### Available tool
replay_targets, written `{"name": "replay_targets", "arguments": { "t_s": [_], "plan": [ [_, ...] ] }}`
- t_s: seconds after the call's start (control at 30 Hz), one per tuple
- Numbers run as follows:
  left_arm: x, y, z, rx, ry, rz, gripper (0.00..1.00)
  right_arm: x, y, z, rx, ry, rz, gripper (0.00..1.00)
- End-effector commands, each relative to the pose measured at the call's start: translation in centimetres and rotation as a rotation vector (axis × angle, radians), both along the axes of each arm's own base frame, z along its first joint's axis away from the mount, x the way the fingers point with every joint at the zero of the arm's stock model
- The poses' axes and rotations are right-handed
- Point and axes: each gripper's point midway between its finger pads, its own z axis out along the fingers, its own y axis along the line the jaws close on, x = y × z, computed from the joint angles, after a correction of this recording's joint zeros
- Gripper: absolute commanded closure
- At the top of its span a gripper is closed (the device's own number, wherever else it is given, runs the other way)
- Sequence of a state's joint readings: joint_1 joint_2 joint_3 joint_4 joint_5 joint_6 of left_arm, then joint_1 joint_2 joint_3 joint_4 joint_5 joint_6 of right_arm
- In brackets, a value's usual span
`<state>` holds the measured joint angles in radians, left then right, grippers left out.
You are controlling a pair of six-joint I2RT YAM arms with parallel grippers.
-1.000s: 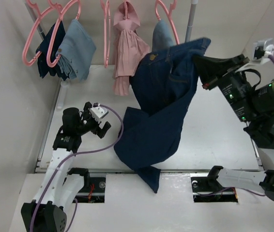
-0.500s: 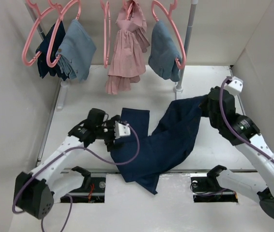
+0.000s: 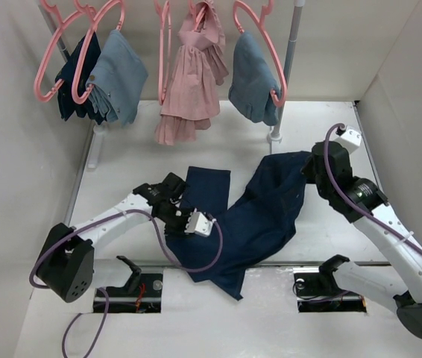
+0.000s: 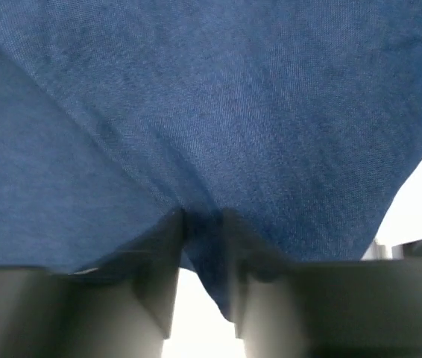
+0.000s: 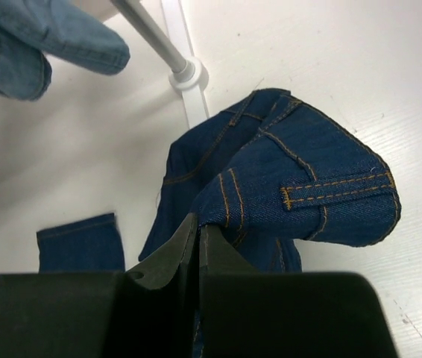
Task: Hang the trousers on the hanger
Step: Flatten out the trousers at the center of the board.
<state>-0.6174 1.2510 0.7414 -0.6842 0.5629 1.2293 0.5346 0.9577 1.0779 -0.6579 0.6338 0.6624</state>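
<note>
Trousers (image 3: pixel 263 216) dropped from midair onto worktop (image 3: pixel 330 119) before hanger (image 3: pixel 165 45); left hand (image 4: pixel 203 224) pinched leg cloth, right hand (image 5: pixel 198 224) gripped waistband (image 5: pixel 338 190); hanging not started.

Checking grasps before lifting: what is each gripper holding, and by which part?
Both hold the trousers: left gripper pinches a leg fold, right gripper the waistband end.

No text, label, brand, number or sign can be read anywhere.

The right hand (image 5: pixel 198 233) pinches a waistband fold of the trousers (image 5: pixel 271 171), held up above the white worktop (image 5: pixel 330 60) beside a rack pole (image 5: pixel 147 33).
</note>
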Motion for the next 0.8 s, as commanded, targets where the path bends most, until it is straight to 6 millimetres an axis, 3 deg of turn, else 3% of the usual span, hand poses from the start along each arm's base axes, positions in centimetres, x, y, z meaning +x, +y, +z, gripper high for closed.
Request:
{"name": "replay_targets", "arguments": {
  "t_s": [0.0,0.07,0.2,0.27,0.3,0.33,0.4,0.43,0.47,0.5,0.57,0.7,0.77],
  "plan": [
    [0.3,0.4,0.5,0.044,-0.005,0.008,0.98,1.2,0.6,2.0,0.047,-0.081,0.027,1.00],
    [1.8,-0.1,1.5,0.015,-0.023,0.079,1.00,2.3,0.3,2.1,0.031,-0.080,0.025,1.00],
    [5.3,1.4,4.7,-0.056,-0.048,0.288,1.00,4.1,1.0,3.2,0.007,-0.090,0.063,1.00],
    [5.4,2.1,4.8,-0.052,-0.035,0.312,0.99,4.6,1.5,4.0,-0.004,-0.097,0.086,1.00],
    [5.4,2.1,4.7,-0.044,-0.022,0.312,0.70,4.9,1.8,3.8,-0.022,-0.085,0.105,1.00],
    [5.1,2.2,4.4,-0.042,0.007,0.317,0.23,4.9,1.9,3.7,-0.026,-0.082,0.120,1.00],
    [4.3,1.8,3.9,-0.026,0.104,0.290,0.05,5.3,2.1,3.5,-0.039,-0.071,0.124,1.00],
    [3.8,1.6,3.8,-0.023,0.151,0.260,0.00,5.3,2.3,3.9,-0.031,-0.080,0.133,1.00],
    [2.4,1.6,3.9,-0.033,0.219,0.189,0.00,5.2,2.4,3.7,-0.031,-0.067,0.143,1.00],
    [2.4,1.2,4.3,-0.042,0.238,0.152,0.00,5.2,2.4,3.7,-0.031,-0.067,0.144,1.00],
    [1.9,1.3,3.2,-0.016,0.313,0.122,0.00,4.9,2.3,3.8,-0.042,-0.066,0.148,1.00],
    [7.0,0.6,1.8,-0.021,0.172,0.237,0.00,4.2,1.9,3.0,-0.048,-0.051,0.149,1.00],
    [7.5,0.8,1.1,-0.008,0.142,0.250,0.00,3.5,1.7,3.3,-0.047,-0.063,0.149,1.00]
  ]
}}
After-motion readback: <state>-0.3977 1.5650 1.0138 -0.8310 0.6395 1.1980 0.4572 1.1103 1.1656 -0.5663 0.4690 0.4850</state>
